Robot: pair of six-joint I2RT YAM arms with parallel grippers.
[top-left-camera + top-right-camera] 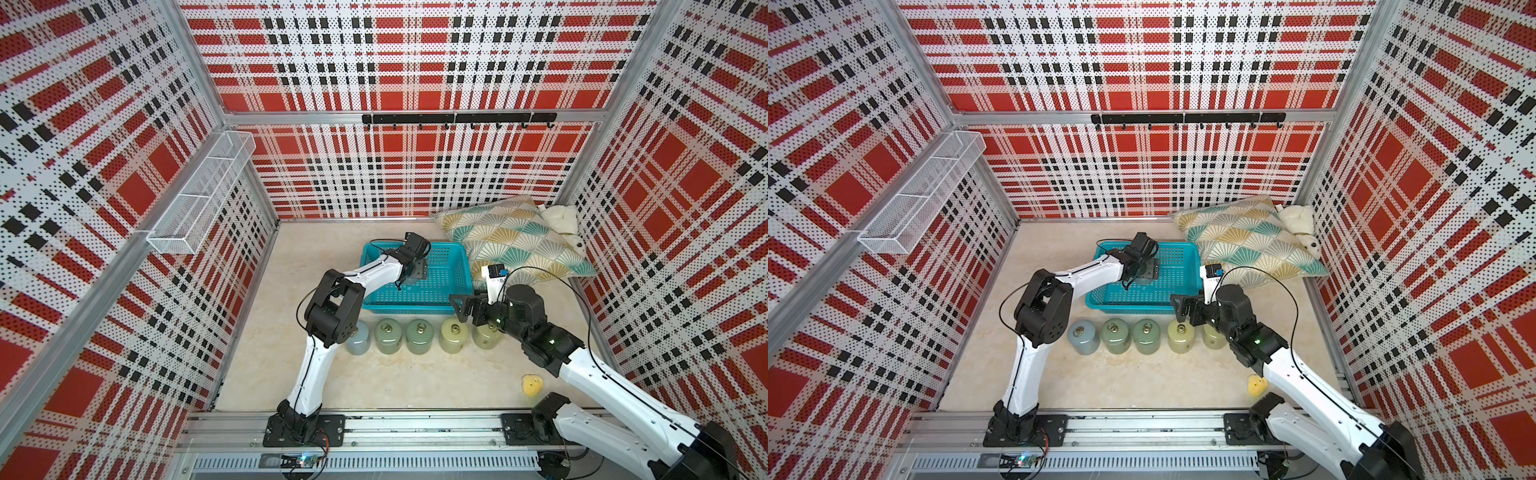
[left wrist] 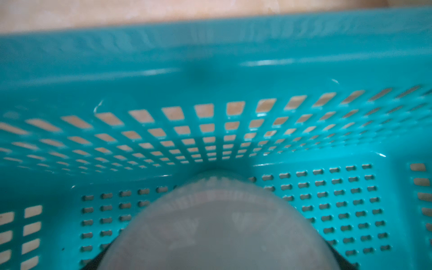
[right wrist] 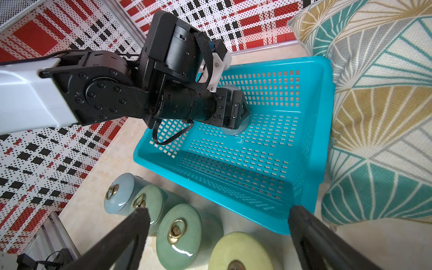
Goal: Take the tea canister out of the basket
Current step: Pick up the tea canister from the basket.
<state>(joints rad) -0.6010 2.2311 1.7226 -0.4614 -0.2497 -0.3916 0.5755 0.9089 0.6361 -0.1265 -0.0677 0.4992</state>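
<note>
Outside the basket (image 1: 455,259), five canisters (image 1: 419,336) stand in a row on the desk (image 1: 395,386) — judging from that, most of the emptying is done. One tea canister (image 2: 217,229) is inside, upright on the lattice floor directly beneath the left tool (image 3: 237,114). That tool is down over it, and the left wrist view shows a dark finger at each side of the pale body. Whether the fingers press the body or only bracket it, I cannot tell. The canister appears not yet lifted — its base looks to rest on the basket floor. What is left is a firm grip, a lift over the wall and a set-down beside the others. The right tool (image 3: 218,211) hangs with jaws spread wide, holding nothing. The row lies under it, and the basket's near wall is just ahead of it.
</note>
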